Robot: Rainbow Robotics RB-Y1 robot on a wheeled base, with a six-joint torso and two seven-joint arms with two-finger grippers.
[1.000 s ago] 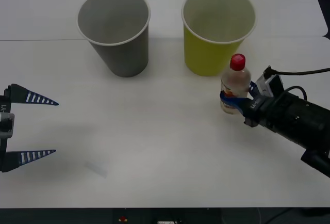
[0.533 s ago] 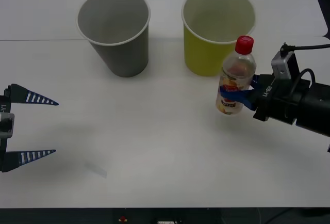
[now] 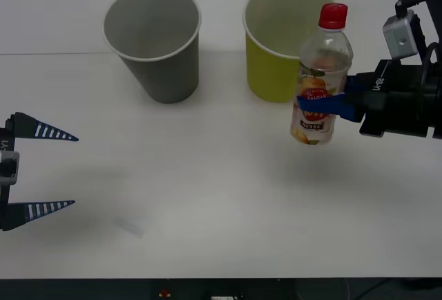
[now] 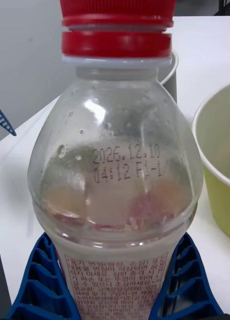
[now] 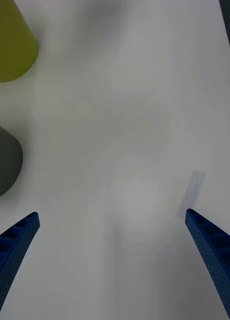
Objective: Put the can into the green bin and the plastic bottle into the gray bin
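Note:
My right gripper is shut on the plastic bottle, a clear one with a red cap and an orange and red label. The bottle hangs above the table, just right of and in front of the green bin. In the right wrist view the bottle sits between the blue fingers, with the green bin beside it. The gray bin stands left of the green one. My left gripper waits open at the table's left edge. The can is out of view.
The white table stretches between the two arms. A faint strip of clear tape lies on it near my left gripper. In the left wrist view the bases of the gray bin and green bin stand beyond the open fingers.
My right gripper has lifted the bottle off the table and carried it up and slightly right, beside the green bin. The left arm has not moved.

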